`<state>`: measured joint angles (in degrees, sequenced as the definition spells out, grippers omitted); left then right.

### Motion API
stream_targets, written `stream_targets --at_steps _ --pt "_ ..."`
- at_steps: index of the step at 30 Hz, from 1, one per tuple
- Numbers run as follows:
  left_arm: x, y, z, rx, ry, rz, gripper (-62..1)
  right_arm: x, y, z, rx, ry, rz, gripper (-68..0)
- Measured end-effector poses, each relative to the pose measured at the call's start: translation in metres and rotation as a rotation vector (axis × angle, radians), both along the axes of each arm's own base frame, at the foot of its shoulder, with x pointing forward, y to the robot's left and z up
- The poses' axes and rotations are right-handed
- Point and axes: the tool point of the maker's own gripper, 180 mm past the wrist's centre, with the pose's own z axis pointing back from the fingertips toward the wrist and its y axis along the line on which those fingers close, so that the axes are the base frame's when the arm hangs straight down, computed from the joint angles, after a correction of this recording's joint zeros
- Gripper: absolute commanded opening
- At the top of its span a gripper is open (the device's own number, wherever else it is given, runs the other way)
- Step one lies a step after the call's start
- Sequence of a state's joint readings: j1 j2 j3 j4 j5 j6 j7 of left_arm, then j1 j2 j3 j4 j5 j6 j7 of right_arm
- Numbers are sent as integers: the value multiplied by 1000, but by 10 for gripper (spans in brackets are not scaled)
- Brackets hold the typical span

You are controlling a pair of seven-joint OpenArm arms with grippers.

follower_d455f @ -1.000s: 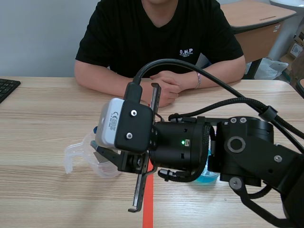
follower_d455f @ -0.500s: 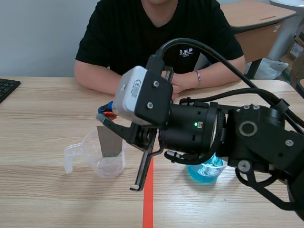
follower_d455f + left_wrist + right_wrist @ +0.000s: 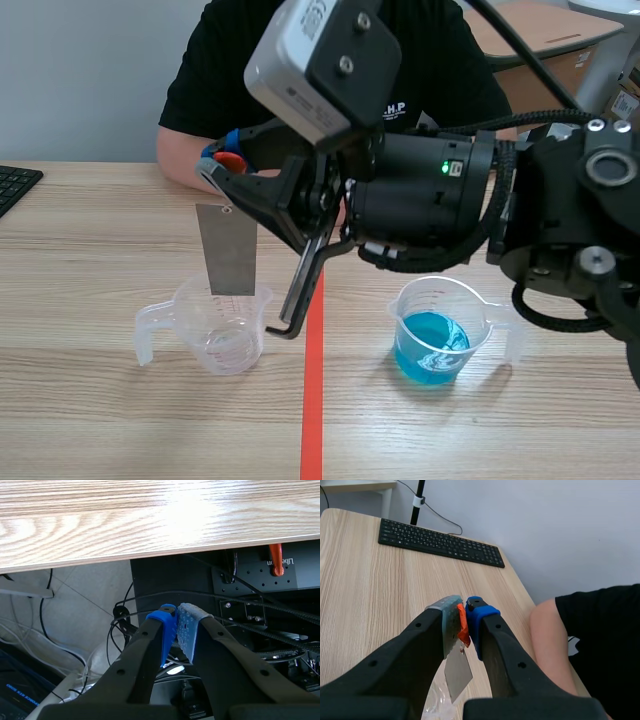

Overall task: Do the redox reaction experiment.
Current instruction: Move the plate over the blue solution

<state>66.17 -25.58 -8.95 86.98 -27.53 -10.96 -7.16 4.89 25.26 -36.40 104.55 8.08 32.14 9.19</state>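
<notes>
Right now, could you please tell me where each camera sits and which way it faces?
Scene view: between the arms, facing across the table toward the person; the right arm crosses it.
Left wrist view: above the table edge, facing cables; left gripper shut, empty.
Right wrist view: raised, looking across the table; right gripper shut on the metal strip.
Shared: scene and right wrist show metal strip and keyboard.

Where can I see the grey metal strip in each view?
Scene view: the metal strip hangs from the right gripper, over the clear beaker.
Left wrist view: not in it.
Right wrist view: the strip hangs below the gripper's fingertips.
Landmark in scene and right wrist: black keyboard.
</notes>
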Motion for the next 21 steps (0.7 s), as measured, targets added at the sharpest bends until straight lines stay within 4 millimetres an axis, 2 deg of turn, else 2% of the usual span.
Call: stream_targets --at_steps 10,16,21 --pt "0 0 0 0 0 0 -562 2 -15 38 8 4 -40 -660" --pt "0 0 0 0 0 0 -562 -3 -33 56 -7 -17 -38 -660" --pt "0 0 0 0 0 0 -562 8 -56 68 -10 -36 -86 -660"
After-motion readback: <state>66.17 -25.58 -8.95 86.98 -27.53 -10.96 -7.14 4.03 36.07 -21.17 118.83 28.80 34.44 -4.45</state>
